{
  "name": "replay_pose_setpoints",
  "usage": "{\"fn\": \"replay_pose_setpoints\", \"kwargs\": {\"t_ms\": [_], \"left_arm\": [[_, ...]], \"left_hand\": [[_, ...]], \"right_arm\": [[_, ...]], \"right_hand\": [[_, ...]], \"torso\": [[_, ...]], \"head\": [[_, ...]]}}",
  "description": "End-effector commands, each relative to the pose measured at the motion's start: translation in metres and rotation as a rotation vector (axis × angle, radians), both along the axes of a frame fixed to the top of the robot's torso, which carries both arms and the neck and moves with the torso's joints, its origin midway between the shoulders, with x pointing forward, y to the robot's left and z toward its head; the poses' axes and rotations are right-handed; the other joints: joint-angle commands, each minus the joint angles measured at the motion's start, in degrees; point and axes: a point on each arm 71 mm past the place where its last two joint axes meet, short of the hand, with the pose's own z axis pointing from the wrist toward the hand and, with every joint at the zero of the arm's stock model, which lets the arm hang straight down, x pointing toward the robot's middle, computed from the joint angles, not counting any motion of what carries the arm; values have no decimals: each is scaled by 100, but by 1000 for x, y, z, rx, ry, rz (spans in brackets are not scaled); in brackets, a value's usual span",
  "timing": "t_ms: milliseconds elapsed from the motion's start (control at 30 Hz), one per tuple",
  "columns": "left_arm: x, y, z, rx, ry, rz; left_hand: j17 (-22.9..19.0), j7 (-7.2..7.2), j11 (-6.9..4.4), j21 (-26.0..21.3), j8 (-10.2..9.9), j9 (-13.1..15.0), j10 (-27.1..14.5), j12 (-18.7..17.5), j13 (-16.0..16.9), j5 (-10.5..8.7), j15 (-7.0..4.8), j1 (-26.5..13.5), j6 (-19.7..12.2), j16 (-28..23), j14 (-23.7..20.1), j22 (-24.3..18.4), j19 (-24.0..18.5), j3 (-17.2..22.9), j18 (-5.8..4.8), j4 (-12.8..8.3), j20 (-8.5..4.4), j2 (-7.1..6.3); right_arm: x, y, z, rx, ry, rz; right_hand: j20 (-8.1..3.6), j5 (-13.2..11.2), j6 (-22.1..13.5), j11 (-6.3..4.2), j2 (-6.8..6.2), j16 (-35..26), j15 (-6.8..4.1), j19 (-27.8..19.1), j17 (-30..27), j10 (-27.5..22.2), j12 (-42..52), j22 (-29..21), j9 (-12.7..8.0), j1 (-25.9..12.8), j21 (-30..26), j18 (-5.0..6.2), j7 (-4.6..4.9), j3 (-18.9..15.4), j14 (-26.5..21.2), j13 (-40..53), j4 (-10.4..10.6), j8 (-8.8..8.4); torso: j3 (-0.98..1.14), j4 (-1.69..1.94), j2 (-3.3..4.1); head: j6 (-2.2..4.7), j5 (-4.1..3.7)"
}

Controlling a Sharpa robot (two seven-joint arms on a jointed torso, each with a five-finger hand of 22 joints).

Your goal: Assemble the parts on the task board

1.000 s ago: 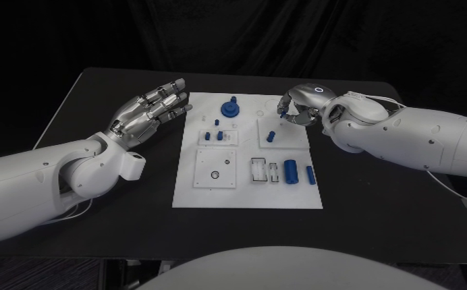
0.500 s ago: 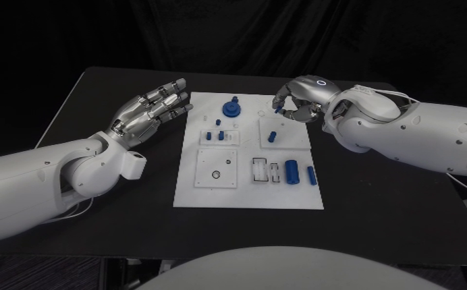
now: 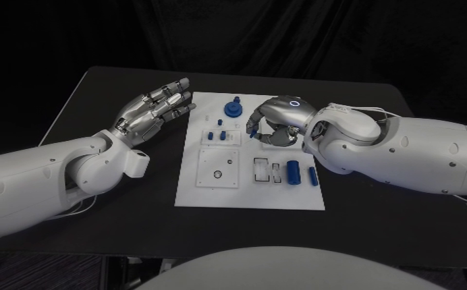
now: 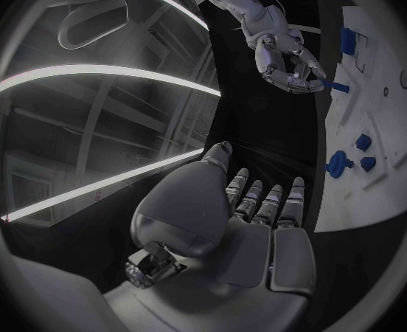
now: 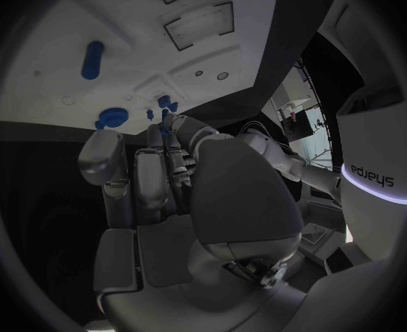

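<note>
My right hand (image 3: pixel 275 127) pinches one small blue part (image 4: pixel 336 87) in its fingers above the task board (image 3: pixel 248 199). Left hand (image 3: pixel 151 111) hovers beside it over the bench (image 3: pixel 117 189), fingers spread, holding nothing. I count two blue cylinders (image 3: pixel 292 170) nearer to me than my right fingers.

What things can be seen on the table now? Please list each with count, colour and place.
table: one, black, under everything.
task board: one, white, middle of the table.
parts: several, blue, lying or standing on the board; exact count unclear.
held part: one, blue, pinched in the right robot hand above the board.
left robot hand: one, silver, fingers apart, holding nothing, beside the board's left edge.
right robot hand: one, silver, over the board's far middle.
</note>
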Motion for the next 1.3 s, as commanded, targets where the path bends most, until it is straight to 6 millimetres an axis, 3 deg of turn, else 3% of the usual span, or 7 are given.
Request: {"fn": "replay_pose_setpoints", "kwargs": {"t_ms": [33,467,733,900,1300], "left_arm": [[-1,0,6,-71,-74,10],[0,-2,5,-74,-74,5],[0,-4,5,-74,-71,1],[0,-4,4,-73,-69,0],[0,-7,4,-73,-64,-7]], "left_hand": [[3,53,-11,31,22,7,-3,39,1,23,47,23,6,18,-9,-18,23,5,-83,-29,-13,18],[0,65,-9,20,18,5,-8,33,-1,25,41,5,-6,12,-23,-48,7,31,-96,-37,-18,29],[-1,116,-31,15,21,8,-15,32,-2,25,41,-21,15,12,-27,-56,3,67,-106,-54,-19,34],[0,144,-50,15,26,11,-14,35,-2,24,42,-35,36,14,-26,-59,4,82,-109,-64,-20,29],[1,199,-84,17,37,19,-16,39,-2,25,44,-59,92,19,-23,-57,13,114,-112,-83,-19,24]], "right_arm": [[-3,8,-8,-66,-3,21],[-7,31,-27,-85,23,69],[-9,42,-34,-93,26,90],[-9,46,-37,-96,28,94],[-11,55,-45,-115,41,107]], "right_hand": [[-1,-29,-27,-14,-24,10,-1,20,-6,43,-24,723,5,15,6,-74,6,-23,27,-6,16,-4],[-3,-29,-25,-18,-25,28,-4,28,12,58,-24,726,9,25,17,-75,4,-20,37,-8,9,-5],[-4,-29,-27,-20,-27,28,-5,33,10,69,-23,728,10,29,23,-76,4,-20,38,-8,5,-8],[-5,-28,-29,-21,-28,23,-6,32,3,76,-22,726,10,32,17,-74,4,-19,36,-8,2,-10],[-7,-50,-40,-21,-50,-10,-7,24,-38,87,-28,717,10,34,-15,-67,6,-28,20,-12,-7,-21]], "torso": [[7,-5,3],[-4,16,-7],[2,25,11],[6,2,15],[11,-5,12]], "head": [[-1,20],[-1,27],[-1,45],[-1,57],[-1,68]]}}
